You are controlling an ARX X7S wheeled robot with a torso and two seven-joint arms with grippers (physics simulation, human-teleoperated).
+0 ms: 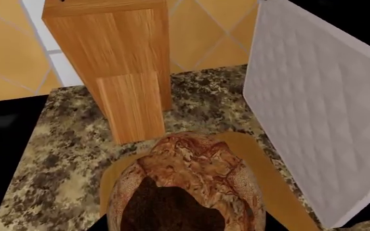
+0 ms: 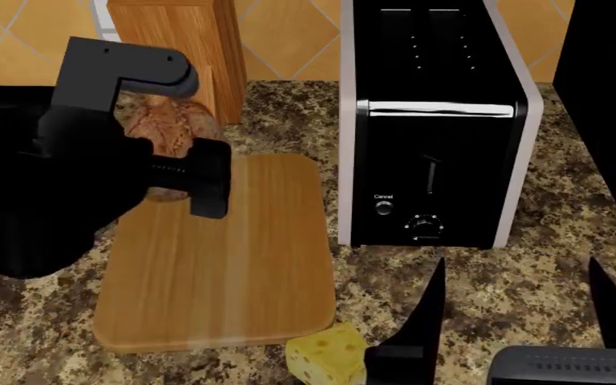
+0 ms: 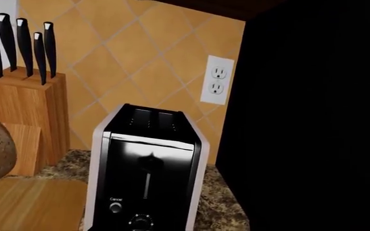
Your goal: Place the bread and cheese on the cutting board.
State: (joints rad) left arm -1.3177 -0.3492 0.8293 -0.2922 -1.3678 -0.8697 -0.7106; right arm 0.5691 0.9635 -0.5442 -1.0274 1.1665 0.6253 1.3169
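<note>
Cheese by R end effector w/ prongs apart, L end effector prob clamping bread over cutting board

The left arm hides most of the bread and perhaps its gripper's jaws; the cheese is cut off at the head view's lower edge.

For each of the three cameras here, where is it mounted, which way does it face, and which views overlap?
Head view: from the robot's head, looking down over the counter at the cutting board, cheese and toaster; the left gripper and right gripper show.
Left wrist view: near the left gripper, facing the bread and knife block; little of the robot shows.
Right wrist view: near the right gripper, facing the toaster, wall and outlet; no robot part clearly shows.
Shared: all three see bread, knife block and toaster.
</note>
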